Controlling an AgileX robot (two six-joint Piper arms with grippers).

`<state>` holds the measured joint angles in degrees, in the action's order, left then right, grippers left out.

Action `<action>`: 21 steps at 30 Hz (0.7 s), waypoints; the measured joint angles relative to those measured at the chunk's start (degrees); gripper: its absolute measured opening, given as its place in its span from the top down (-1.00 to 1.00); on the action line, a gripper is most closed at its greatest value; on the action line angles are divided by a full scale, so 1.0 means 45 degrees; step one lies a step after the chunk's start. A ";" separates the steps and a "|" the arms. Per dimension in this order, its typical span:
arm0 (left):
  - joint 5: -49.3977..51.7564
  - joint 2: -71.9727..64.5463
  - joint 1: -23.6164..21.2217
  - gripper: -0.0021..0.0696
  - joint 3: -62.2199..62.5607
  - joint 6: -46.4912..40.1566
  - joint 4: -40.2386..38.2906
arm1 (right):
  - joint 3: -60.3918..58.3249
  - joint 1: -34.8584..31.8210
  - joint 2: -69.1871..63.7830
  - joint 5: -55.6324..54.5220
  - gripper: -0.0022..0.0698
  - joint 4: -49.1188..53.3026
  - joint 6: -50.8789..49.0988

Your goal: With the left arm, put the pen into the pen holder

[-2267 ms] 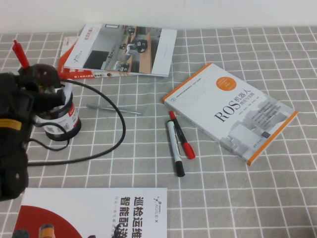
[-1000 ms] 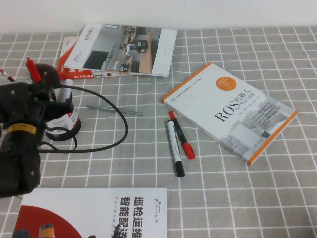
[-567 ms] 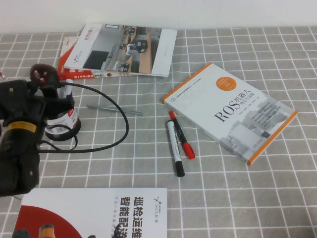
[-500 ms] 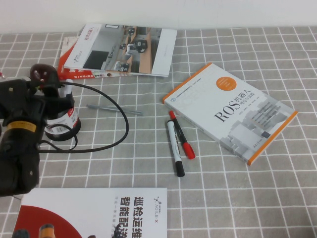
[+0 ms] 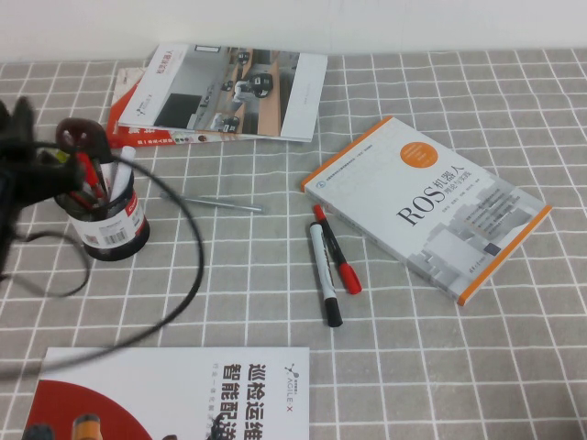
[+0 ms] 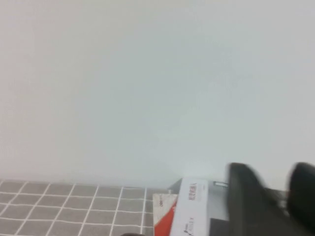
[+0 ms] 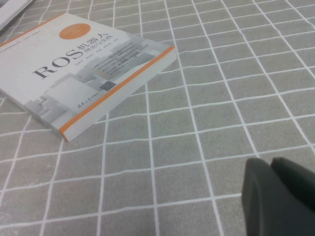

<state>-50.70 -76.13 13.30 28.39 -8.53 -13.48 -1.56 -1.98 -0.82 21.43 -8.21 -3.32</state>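
Observation:
The black mesh pen holder (image 5: 108,218) stands upright at the left of the table, label facing front. The slim red pen (image 5: 88,178) stands inside it, leaning, with a white-capped pen beside it. My left arm (image 5: 13,174) is a blur at the left edge, just left of the holder and apart from it. In the left wrist view my left gripper (image 6: 275,199) is open and empty, aimed at the wall. My right gripper (image 7: 275,196) is shut and empty, low over bare cloth; it does not show in the high view.
A thin grey pen (image 5: 213,203), a red marker (image 5: 338,254) and a black-and-white marker (image 5: 324,277) lie mid-table. The ROS book (image 5: 427,206) lies right, magazines (image 5: 223,92) at the back, a booklet (image 5: 174,396) in front. The arm's cable (image 5: 188,266) loops across the cloth.
My left gripper has let go of the red pen, which now stands in the holder. The arm has swung up and to the left, off the holder. The cable loop has shifted.

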 joint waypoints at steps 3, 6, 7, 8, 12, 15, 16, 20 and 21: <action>0.2086 0.2239 0.0000 0.83 -0.0557 -0.0242 0.0000 | 0.0000 0.0000 0.0000 0.0000 0.98 0.0000 0.0000; 0.5026 0.4570 0.0000 0.91 -0.0723 -0.0328 0.0000 | 0.0000 0.0000 0.0000 0.0000 0.98 0.0000 0.0000; 0.5820 0.5311 0.0000 0.92 -0.0745 -0.0328 0.0000 | 0.0000 0.0000 0.0000 0.0000 0.98 0.0000 0.0000; 0.6788 0.6031 0.0000 0.93 -0.0753 -0.0328 0.0022 | 0.0000 0.0000 0.0000 0.0000 0.98 0.0000 0.0000; 1.0526 0.8678 0.0000 0.94 -0.0753 -0.0232 0.0041 | 0.0000 0.0000 0.0000 0.0000 0.98 0.0000 0.0000; 1.2473 1.0448 0.0000 0.94 -0.0753 -0.0099 0.0041 | 0.0000 0.0000 0.0000 0.0000 0.98 0.0000 0.0000; 1.2993 1.1021 0.0000 0.94 -0.0753 -0.0075 0.0041 | 0.0000 0.0000 0.0000 0.0000 0.98 0.0000 0.0000; 1.4324 1.2867 0.0000 0.94 -0.0774 -0.0056 0.0175 | 0.0000 0.0000 0.0000 0.0000 0.98 0.0000 0.0000; 1.4556 1.3227 0.0000 0.94 -0.0774 -0.0056 0.0241 | 0.0000 0.0000 0.0000 0.0000 0.98 0.0000 0.0000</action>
<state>14.80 -16.61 13.30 24.91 -8.79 -12.40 -1.56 -1.98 -0.82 21.43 -8.21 -3.32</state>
